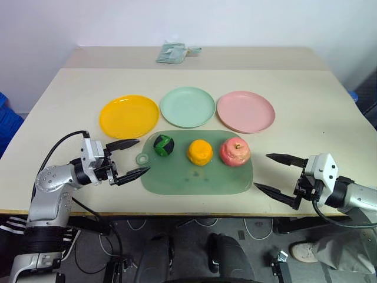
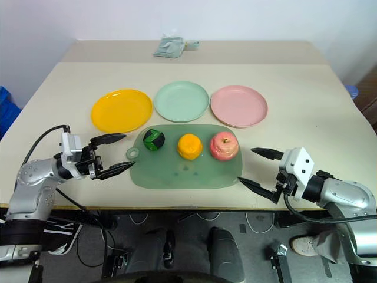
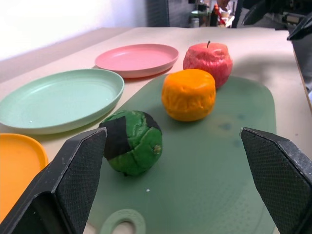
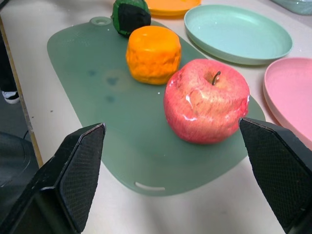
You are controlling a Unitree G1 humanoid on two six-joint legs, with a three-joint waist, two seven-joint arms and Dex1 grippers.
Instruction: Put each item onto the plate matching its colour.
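Both pincers released, all three foods on the mat, plates bare.
Left pincer point(image 1: 128, 159) and right pincer point(image 1: 275, 172) gape beside the green mat point(image 1: 197, 177); on it striped green ball point(image 1: 164, 144), tangerine point(image 1: 199, 152), apple point(image 1: 234, 151); behind, yellow plate point(image 1: 129, 116), mint plate point(image 1: 187, 107), pink plate point(image 1: 245, 111) on the table point(image 1: 294, 88).

1. The left gripper point(image 3: 175, 185) has its fingers point(image 3: 73, 180) spread wide, nothing between them.
2. Just ahead, nearest one finger, sits the green ball point(image 3: 132, 142) on the cutting mat point(image 3: 214, 165).
3. Farther ahead sit the tangerine point(image 3: 188, 94) and then the apple point(image 3: 208, 62).
4. Beyond the mat lie the green plate point(image 3: 58, 100) and the pink plate point(image 3: 136, 58).
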